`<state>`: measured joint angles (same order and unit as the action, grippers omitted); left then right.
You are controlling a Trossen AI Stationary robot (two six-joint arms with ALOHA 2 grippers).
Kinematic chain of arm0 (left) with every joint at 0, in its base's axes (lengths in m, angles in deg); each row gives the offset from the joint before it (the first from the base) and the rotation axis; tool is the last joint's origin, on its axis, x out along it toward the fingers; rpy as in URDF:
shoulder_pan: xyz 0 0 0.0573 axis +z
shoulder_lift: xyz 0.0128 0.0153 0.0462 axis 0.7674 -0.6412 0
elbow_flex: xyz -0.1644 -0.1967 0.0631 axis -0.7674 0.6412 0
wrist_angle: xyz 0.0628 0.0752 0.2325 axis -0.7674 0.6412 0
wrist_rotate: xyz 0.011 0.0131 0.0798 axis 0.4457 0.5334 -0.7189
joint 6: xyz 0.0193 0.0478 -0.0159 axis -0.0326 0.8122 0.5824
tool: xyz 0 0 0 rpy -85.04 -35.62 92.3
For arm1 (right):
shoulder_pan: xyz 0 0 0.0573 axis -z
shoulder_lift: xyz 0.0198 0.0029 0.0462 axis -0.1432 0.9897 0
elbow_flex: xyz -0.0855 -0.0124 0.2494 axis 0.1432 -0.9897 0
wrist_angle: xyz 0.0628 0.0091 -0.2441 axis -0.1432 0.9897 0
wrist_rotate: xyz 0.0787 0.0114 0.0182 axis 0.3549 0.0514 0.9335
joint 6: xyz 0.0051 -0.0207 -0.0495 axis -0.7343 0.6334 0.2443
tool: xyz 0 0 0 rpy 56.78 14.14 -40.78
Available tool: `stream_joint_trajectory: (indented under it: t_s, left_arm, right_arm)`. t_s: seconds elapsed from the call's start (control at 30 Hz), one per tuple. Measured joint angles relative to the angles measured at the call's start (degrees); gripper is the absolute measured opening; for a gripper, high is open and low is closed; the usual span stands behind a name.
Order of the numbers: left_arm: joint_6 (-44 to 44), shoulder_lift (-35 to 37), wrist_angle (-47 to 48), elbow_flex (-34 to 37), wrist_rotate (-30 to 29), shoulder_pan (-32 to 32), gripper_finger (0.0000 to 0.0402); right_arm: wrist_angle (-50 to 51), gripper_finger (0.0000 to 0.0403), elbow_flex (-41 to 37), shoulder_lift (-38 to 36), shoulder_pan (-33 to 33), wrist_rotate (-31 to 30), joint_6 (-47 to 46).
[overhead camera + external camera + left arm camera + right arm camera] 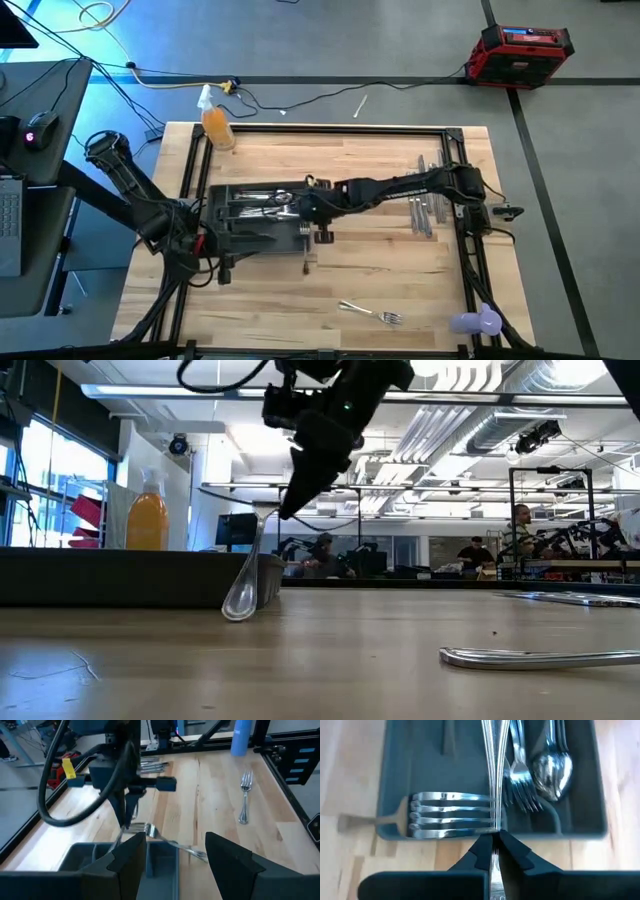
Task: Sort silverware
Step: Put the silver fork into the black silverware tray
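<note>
The dark grey tray lies left of centre and holds forks and a spoon. My right gripper reaches across from the right and is shut on a silver fork at the tray's near right corner. My left gripper stands open at the tray's near left side, with nothing between its fingers. More silverware lies at the far right, and one fork lies near the front edge. My right gripper pinches the fork between its two fingertips, near the fork's tined end. The fingers slant down from above. The fork hangs below them, handle end lowest, beside the tray wall. Whether the handle end touches the table I cannot tell.
An orange bottle stands at the far left corner and a purple object at the near right. One fork sticks out over the tray's wall. A black frame runs round the tabletop. Bare wood lies between the tray and the right-hand pile.
</note>
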<state>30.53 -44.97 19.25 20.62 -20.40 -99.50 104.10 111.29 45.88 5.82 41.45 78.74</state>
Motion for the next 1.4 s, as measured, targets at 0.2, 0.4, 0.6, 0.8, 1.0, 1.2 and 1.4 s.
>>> stream_joint_trajectory:
  t_s: [0.2, 0.4, 0.6, 0.8, 1.0, 1.2, 1.4]
  left_arm:
    - [-2.2, 0.0, 1.6, 0.0, -1.1, -1.0, 0.0186]
    - [-2.5, 0.0, 1.6, 0.0, -1.2, -1.1, 0.0186]
    - [-2.2, 0.0, 1.6, 0.0, -1.2, -1.1, 0.0186]
    - [-2.8, 0.0, 1.5, 0.0, -1.2, -1.2, 0.0186]
    - [-3.2, 2.6, 1.2, 0.0, -1.2, -2.9, 0.0186]
    - [-3.7, 6.2, 1.2, 0.0, -2.9, -5.5, 0.0186]
    - [-3.7, 6.7, 1.2, 0.0, -4.8, -7.0, 0.0186]
  right_arm:
    - [16.8, 0.0, 0.1, -0.6, -1.6, -0.2, -2.9]
    - [33.4, 0.0, -4.6, -0.3, -2.8, -3.7, -9.5]
    - [39.7, 0.0, -5.9, -0.2, -3.7, -15.4, -16.7]
    - [29.0, 0.0, 0.9, -0.5, -2.5, -18.1, -12.3]
    - [0.3, 0.0, 3.0, -0.2, -0.2, -4.3, -4.4]
    - [-10.0, 0.0, 4.6, 3.3, 3.4, 3.0, -1.2]
    - [-8.3, 0.0, 13.8, 11.9, 4.7, 7.8, 0.7]
